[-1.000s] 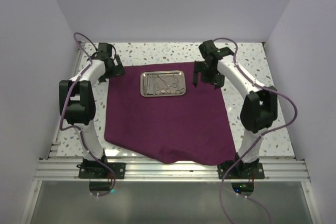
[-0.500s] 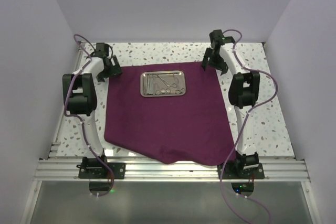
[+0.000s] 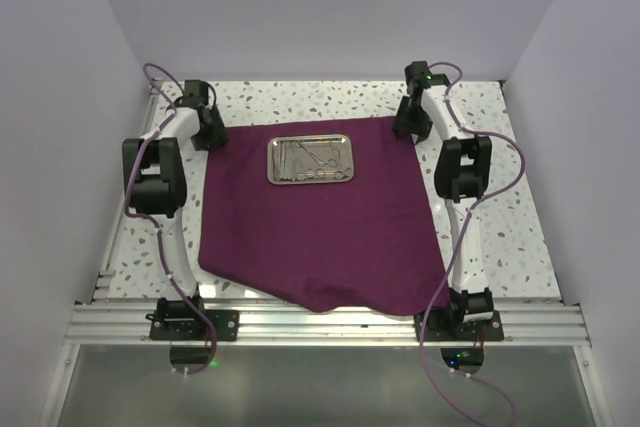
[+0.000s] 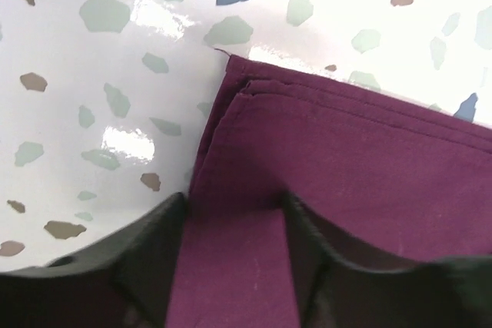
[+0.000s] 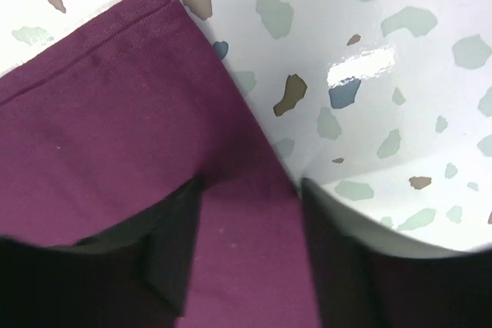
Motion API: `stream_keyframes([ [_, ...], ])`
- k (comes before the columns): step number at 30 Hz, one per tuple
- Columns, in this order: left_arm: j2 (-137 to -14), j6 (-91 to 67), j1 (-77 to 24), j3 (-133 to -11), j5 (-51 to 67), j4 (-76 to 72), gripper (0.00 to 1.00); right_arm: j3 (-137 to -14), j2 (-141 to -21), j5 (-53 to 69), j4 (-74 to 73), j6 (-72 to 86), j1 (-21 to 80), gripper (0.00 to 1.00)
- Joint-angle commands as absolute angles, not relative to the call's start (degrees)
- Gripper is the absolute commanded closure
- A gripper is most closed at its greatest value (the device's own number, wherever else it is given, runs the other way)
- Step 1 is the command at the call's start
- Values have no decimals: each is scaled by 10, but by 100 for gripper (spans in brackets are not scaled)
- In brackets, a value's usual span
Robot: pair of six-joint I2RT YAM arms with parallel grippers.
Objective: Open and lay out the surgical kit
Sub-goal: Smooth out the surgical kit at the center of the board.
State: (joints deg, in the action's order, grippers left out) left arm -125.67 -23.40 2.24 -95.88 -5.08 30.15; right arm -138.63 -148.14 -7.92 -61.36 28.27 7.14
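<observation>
Our left tool (image 4: 234, 217) stands partly open at the far left corner of the dark purple cloth wrap (image 3: 320, 237). Its black fingers (image 4: 150, 255) sit astride the hemmed edge, with a band of cloth lying between them. We see a second layer of fabric folded just inside that corner. Our right tool (image 5: 250, 197) mirrors this at the far right corner, its jaws also partly open, with cloth filling the gap between its fingers (image 5: 173, 247). The wrap lies spread on the white speckled surface (image 3: 300, 102) between the two arms. On its far half sits the small rectangular shiny steel tray (image 3: 270, 160), holding the thin silver instruments (image 3: 305, 157). The tray is well apart from both tools.
</observation>
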Motion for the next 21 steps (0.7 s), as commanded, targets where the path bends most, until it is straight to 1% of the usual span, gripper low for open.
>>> stream_keyframes([
  [1, -1287, -236, 24, -963, -5, 285, 48, -1398, -1519, -16, -602, 294, 88, 48],
  [2, -1288, -236, 24, -967, -3, 281, 53, -1401, -1522, -15, -601, 295, 88, 57],
  [3, -1289, -234, 24, -971, -3, 280, 62, -1408, -1532, -15, -601, 295, 89, 65],
  [4, -1295, -232, 23, -977, 17, 279, 79, -1412, -1536, -14, -602, 295, 87, 83],
  [5, -1300, -232, 23, -995, 19, 282, 92, -1418, -1541, -13, -602, 295, 87, 96],
  [6, -1304, -232, 22, -1006, 18, 287, 100, -1429, -1549, -16, -604, 298, 87, 100],
  [11, -1349, -234, 22, -1125, 7, 323, 100, -1480, -1564, -27, -589, 309, 81, 100],
  [12, -1368, -236, 23, -1148, 5, 336, 100, -1484, -1564, -32, -582, 317, 77, 100],
  [13, -1379, -238, 23, -1205, 2, 345, 100, -1484, -1555, -44, -573, 323, 75, 100],
  [17, -1415, -266, 23, -1301, 2, 347, 100, -1483, -1532, -78, -508, 350, 55, 100],
  [21, -1410, -300, 24, -1308, -14, 280, 100, -1516, -1522, -117, -462, 353, 46, 100],
])
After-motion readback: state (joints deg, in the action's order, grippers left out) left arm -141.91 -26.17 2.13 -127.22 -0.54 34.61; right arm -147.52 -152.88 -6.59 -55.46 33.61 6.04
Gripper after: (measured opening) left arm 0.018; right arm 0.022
